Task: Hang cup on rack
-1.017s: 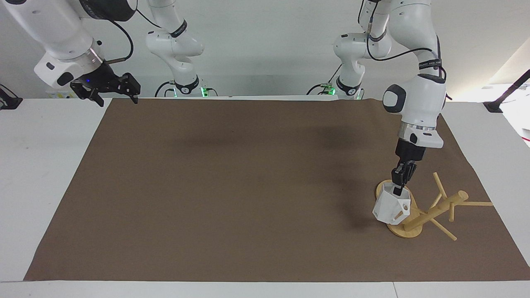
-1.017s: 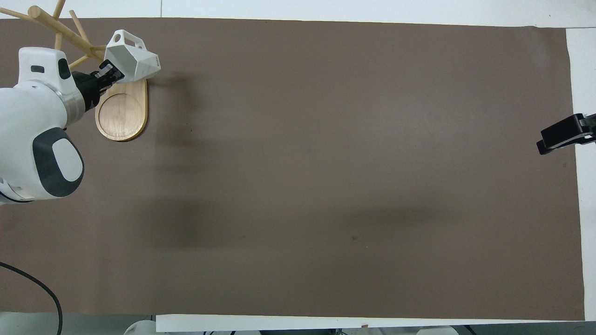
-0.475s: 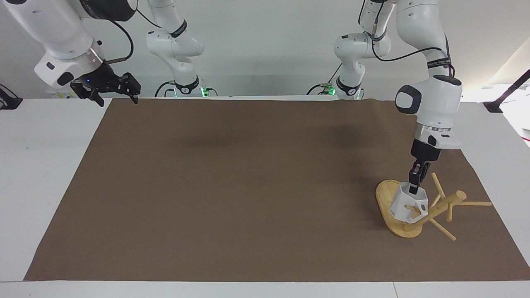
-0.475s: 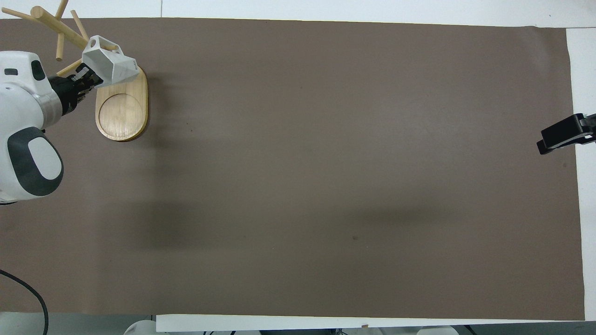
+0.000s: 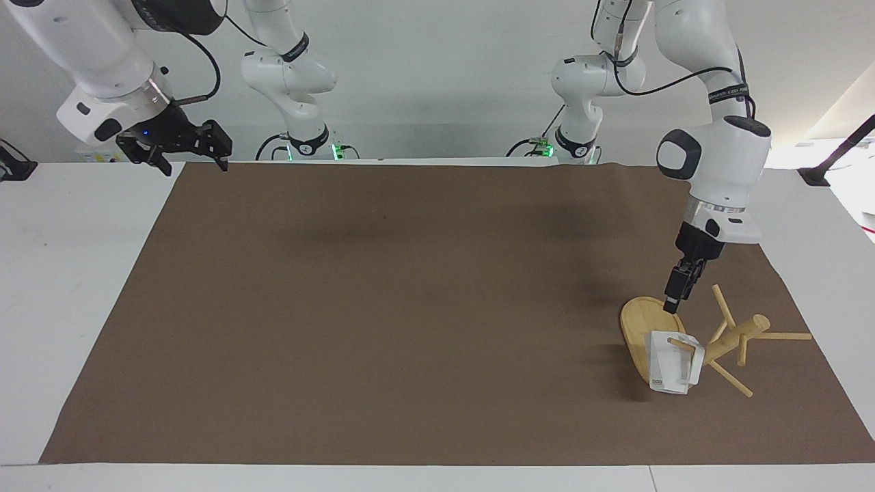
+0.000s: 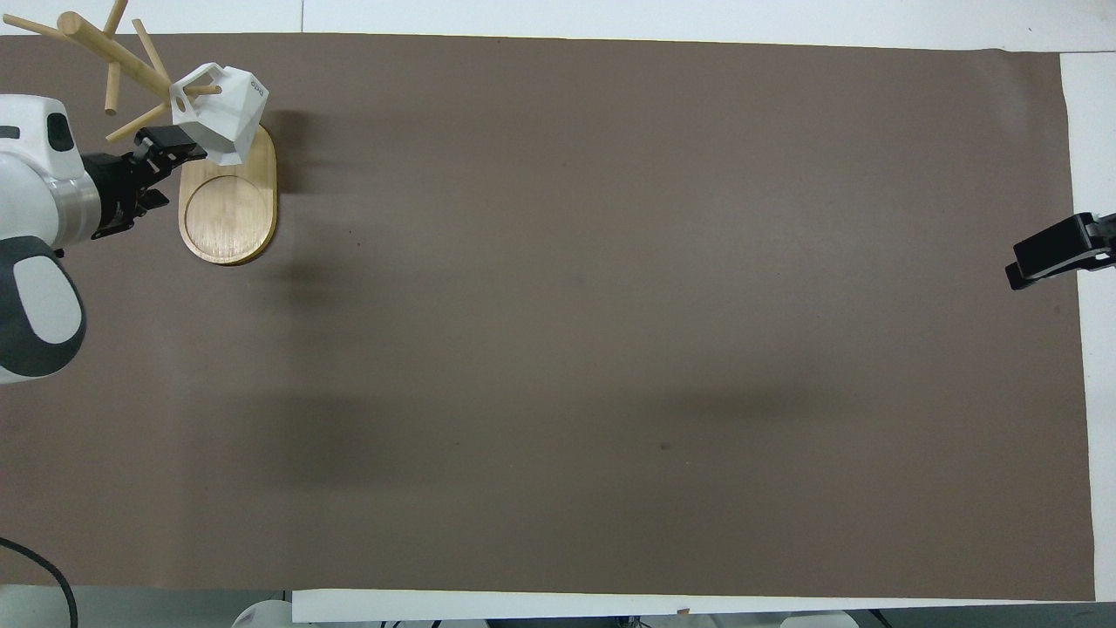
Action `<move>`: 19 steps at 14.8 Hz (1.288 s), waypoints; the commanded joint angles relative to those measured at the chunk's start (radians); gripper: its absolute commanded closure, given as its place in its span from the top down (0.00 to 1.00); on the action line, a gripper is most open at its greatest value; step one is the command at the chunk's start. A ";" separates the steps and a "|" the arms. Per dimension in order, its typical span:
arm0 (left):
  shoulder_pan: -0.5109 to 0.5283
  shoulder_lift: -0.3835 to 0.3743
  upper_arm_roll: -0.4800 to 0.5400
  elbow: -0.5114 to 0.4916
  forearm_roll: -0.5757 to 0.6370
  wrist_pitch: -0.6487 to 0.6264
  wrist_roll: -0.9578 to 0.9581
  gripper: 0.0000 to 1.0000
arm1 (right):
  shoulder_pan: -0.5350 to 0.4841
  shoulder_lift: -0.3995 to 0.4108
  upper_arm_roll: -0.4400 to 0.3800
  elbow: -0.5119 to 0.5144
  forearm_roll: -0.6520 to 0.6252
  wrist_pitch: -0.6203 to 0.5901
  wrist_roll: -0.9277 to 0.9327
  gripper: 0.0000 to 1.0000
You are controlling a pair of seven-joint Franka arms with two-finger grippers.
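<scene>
**A:** Overhead view first: the cup [image 6: 221, 112] hangs by its handle on a peg of the rack [image 6: 228, 205], at the table's [image 6: 1085, 52] corner farthest from the robots at the left arm's end; a peg tip pokes through the handle hole.

**B:** Facing view agrees; the cup [image 5: 673, 371] dangles over the rack's [image 5: 642, 324] oval base, tilted, apart from the left gripper [image 5: 672, 301]; that claw is empty and hangs above the base, just beside the post; its fingers stand wide.

**A:** What might go wrong?

**B:** My guess: the peg is thin and only shallowly through the handle; a brush from the claw as it pulls away could nudge the cup off, or tip the rack itself; the other pegs stick out near the fingers, so a sideways retreat risks snagging one.

**A:** Anything else around?

**B:** Only the brown mat [image 5: 424, 307] over the table; nothing blocks a straight lift upward. The right gripper [image 5: 184, 147] waits near the middle of the mat's edge at the right arm's end; it is open too.
</scene>
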 commanded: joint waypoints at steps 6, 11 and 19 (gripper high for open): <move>0.002 -0.145 0.000 0.107 0.192 -0.621 0.507 1.00 | -0.048 -0.023 0.006 -0.032 -0.002 0.020 0.162 1.00; 0.050 -0.049 -0.001 0.317 0.331 -0.790 0.693 1.00 | -0.047 -0.021 0.008 -0.029 -0.002 0.037 0.157 1.00; 0.053 0.126 -0.001 0.621 0.284 -0.991 0.698 1.00 | -0.047 -0.021 0.008 -0.029 -0.002 0.037 0.154 1.00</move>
